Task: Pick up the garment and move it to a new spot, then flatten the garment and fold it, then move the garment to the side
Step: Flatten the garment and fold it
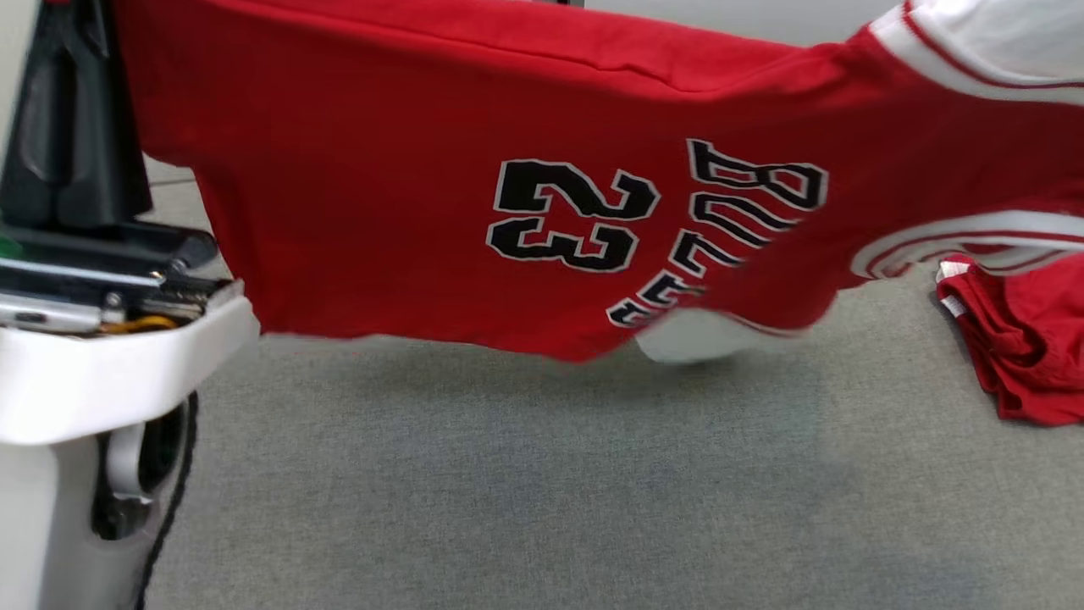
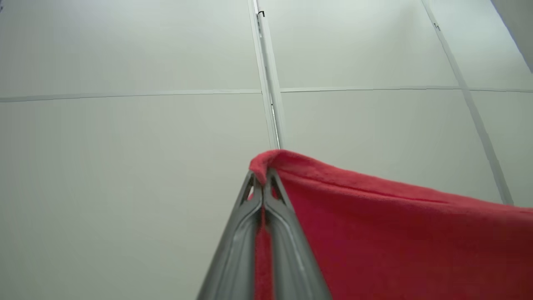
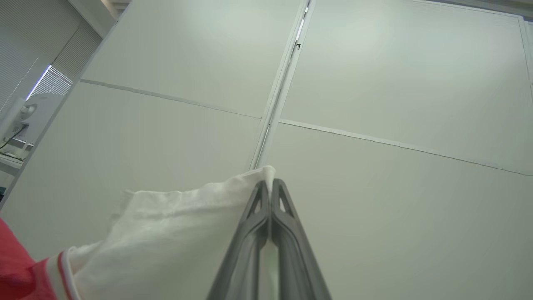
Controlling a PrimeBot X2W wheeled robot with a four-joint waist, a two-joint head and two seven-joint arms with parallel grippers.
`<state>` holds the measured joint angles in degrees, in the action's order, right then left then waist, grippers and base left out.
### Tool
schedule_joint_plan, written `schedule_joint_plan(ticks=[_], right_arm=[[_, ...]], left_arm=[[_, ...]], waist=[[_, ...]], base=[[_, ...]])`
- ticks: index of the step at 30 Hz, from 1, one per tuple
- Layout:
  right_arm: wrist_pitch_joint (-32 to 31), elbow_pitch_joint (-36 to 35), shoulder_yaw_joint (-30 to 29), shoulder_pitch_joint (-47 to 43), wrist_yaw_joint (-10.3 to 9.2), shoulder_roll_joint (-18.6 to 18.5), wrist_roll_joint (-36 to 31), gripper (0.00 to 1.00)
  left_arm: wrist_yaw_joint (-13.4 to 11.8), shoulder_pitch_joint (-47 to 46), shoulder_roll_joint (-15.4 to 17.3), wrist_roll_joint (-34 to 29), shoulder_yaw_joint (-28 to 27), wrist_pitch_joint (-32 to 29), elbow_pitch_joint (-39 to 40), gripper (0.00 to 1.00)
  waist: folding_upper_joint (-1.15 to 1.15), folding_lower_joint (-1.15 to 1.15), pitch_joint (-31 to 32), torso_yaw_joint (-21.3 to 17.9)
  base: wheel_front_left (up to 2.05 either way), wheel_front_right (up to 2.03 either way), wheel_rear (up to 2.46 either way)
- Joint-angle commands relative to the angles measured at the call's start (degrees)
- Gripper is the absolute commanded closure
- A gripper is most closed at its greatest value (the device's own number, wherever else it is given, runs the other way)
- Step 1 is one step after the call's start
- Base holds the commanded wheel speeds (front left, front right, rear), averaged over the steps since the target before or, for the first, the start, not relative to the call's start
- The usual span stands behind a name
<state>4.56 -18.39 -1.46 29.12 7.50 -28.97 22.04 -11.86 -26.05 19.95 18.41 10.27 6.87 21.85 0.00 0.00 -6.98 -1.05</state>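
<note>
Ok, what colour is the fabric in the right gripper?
The fabric is white; right wrist view shows it best.

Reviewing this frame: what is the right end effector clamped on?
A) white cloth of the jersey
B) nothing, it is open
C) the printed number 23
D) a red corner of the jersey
A: in the right wrist view the right end effector is shut on white cloth of the jersey; the red corner sits in the left end effector.

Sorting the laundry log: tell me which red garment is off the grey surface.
The jersey numbered 23, hanging stretched in the air. The other red garment lies crumpled on the grey surface at the right.
</note>
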Motion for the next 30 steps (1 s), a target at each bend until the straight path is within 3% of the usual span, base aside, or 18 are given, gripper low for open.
schedule_joint_plan(ticks=[1,7,16,22,30], right_arm=[[-1.55,-1.03,-0.51,1.16,-0.02,-0.67,-0.05,1.00],[-6.13,-3.87,-1.35,5.90,-0.02,-2.29,1.24,1.00],[-7.73,1.00,1.02,9.44,-0.02,-2.02,5.04,1.00],[-6.76,8.79,6.05,17.66,-0.02,-2.69,8.27,1.00],[-1.57,25.40,15.30,39.75,-0.02,-1.25,11.17,1.00]], left_arm=[[-0.15,-1.60,0.76,-0.57,-0.32,-0.78,0.87,1.00],[-0.29,-5.19,1.68,-0.93,-0.02,-4.33,3.82,1.00],[-0.13,-7.78,0.48,1.65,-0.40,-5.17,-0.54,1.00],[1.71,-14.34,-0.98,4.51,-0.96,-3.40,-10.42,1.00],[5.07,-31.31,-3.32,4.88,0.09,1.01,-29.28,1.00]], waist=[[0.00,0.00,0.84,-0.18],[0.00,0.00,1.13,-0.49],[0.00,0.00,-2.54,-0.36],[0.00,0.00,-7.72,0.43],[0.00,0.00,-13.21,1.13]], base=[[0.00,0.00,0.00],[0.00,0.00,0.00],[0.00,0.00,0.00],[0.00,0.00,0.00],[0.00,0.00,0.00]])
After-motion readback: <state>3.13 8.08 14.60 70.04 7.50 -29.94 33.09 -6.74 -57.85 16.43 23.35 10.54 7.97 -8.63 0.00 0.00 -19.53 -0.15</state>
